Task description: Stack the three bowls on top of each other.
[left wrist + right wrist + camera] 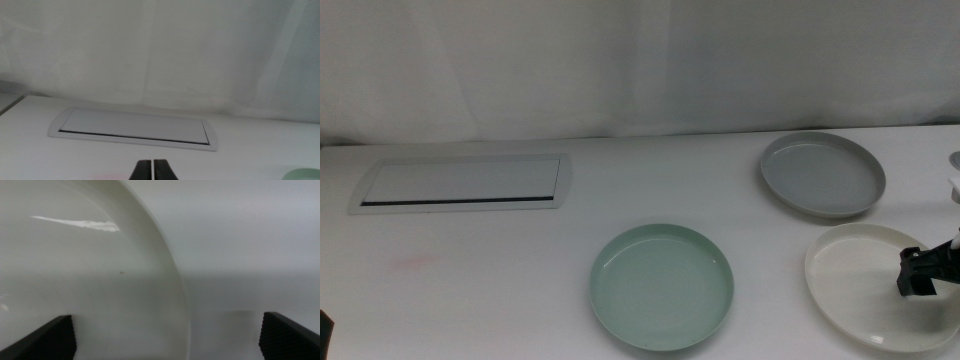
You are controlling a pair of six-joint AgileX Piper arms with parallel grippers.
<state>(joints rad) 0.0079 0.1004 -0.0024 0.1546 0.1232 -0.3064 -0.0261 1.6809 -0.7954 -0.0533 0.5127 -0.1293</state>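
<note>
Three bowls apart on the table (470,290), none stacked. White bowl (865,290) nearest the camera at the right in the middle view, reaching the picture's right edge. Light grey bowl (823,172) just behind it, farther back on the right, close to the white one but not touching. Mint green bowl (662,286) near the middle of the front, well clear of both — a sliver of its rim also at the corner of the left wrist view (305,175).

Right gripper (920,272) over the right part of the white bowl, dark against the pale dish. Seen from the right wrist, jaws spread wide with the bowl's curved rim (172,275) running up between them, one jaw over the bowl's inside and the other over the bare table — gripping nothing; contact with the rim not clear.

Left gripper (153,170) raised at the left front, jaws pressed together and empty, pointed toward the flat white rectangular panel (460,183) set in the table's back left, with a white curtain (640,60) behind.
</note>
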